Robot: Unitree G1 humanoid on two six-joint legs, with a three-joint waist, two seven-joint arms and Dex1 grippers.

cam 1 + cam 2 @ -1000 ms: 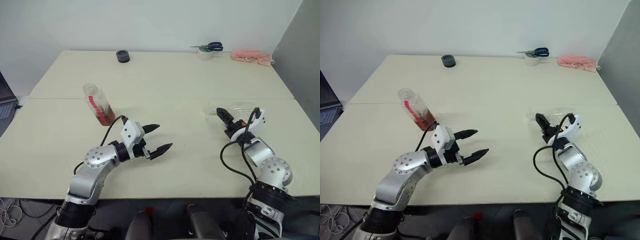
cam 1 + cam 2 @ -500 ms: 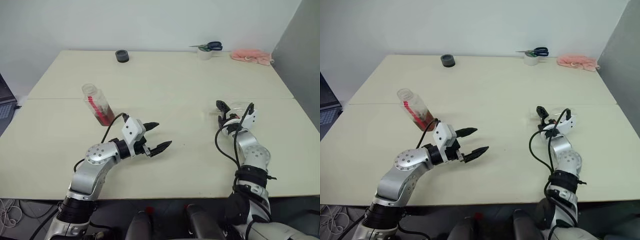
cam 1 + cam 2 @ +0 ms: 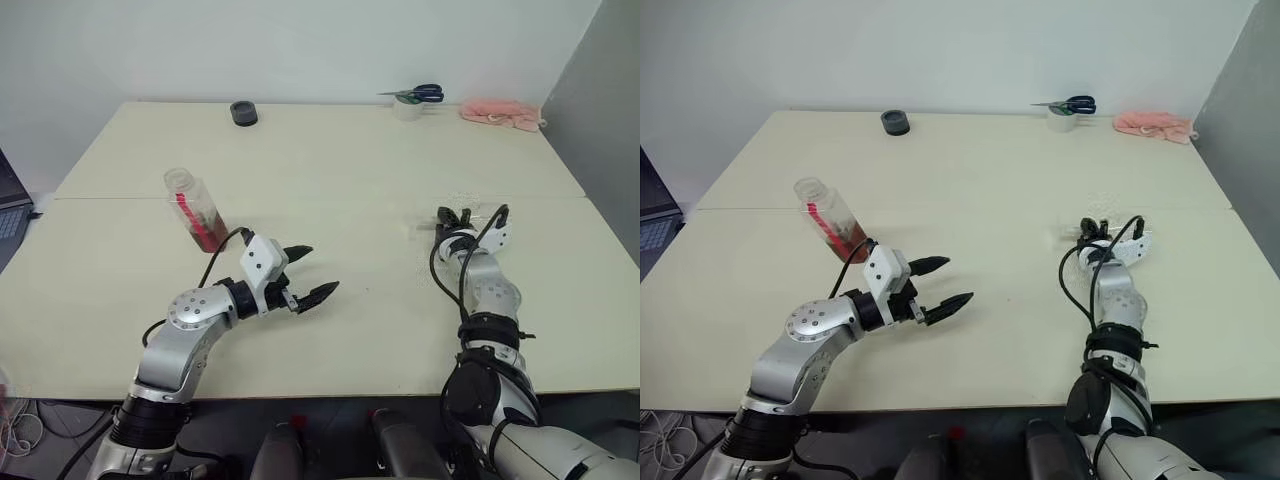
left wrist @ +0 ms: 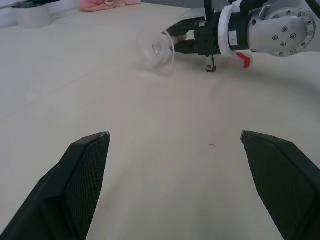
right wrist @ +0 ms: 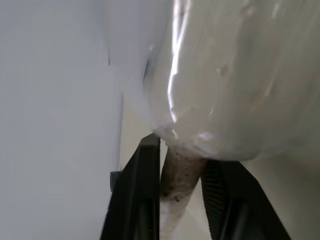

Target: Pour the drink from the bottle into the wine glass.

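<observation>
We find the cream table (image 3: pixel 330 160) largely bare, with wide open room across its middle. The bottle (image 3: pixel 196 209) stands left of centre, leaning, mouth up-left. The wine glass (image 4: pixel 159 50) lies on its side near the right edge, the right end effector (image 5: pixel 182 187) closed on its stem. The left end effector (image 3: pixel 305 273) gapes wide, holding nothing.

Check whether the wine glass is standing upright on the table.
No, the wine glass lies on its side on the table, its stem pinched by the right end effector.
</observation>
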